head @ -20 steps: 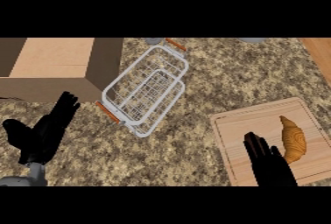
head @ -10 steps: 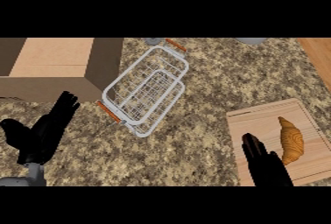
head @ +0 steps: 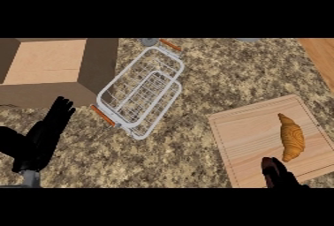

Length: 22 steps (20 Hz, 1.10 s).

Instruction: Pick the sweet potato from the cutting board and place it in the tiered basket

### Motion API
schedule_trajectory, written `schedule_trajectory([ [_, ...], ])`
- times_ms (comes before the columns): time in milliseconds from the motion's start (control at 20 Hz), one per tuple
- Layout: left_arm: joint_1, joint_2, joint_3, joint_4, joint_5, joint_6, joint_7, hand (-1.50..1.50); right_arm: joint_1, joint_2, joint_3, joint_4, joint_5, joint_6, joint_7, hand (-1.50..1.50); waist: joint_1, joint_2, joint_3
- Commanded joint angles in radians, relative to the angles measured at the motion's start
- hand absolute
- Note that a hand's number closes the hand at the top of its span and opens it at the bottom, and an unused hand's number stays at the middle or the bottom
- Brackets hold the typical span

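At the lower edge, the right hand [head: 279, 175] pokes in over the near rim of the wooden cutting board [head: 248, 141]; the fingers that show are curled around a brownish object. Lower left, the left hand [head: 38, 140] rests above the speckled stone tabletop [head: 215, 75], fingers straight and together, pointing away. Farther along the board lies the croissant [head: 291, 137], lengthwise and untouched, just beyond the right hand. Well to its left, the white wire tiered basket [head: 140, 97] sits tilted with orange handles. Beside it, farthest left, stands an open brown box [head: 49, 66].
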Motion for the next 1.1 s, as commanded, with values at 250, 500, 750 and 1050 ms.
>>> schedule_trajectory([
  [250,-0.012,-0.012,0.012,0.029,0.009,-0.007,0.0,0.0,0.016,0.142,0.056,-0.4,-0.074,-0.249,0.027,1.5,0.007,0.001,0.002],
  [500,-0.043,-0.028,-0.013,0.008,-0.025,0.005,0.022,0.0,0.021,0.167,0.224,-0.566,0.015,-0.225,0.046,1.5,0.029,0.007,0.002],
  [750,-0.074,-0.031,0.007,0.075,-0.023,-0.023,-0.009,0.0,-0.124,0.231,0.41,-0.646,0.137,-0.013,0.167,1.5,0.036,0.011,0.0],
  [1050,-0.048,-0.033,-0.007,-0.022,-0.033,-0.015,0.061,0.0,-0.483,0.234,0.51,-0.523,0.115,0.17,0.493,1.5,0.058,0.013,0.001],
])
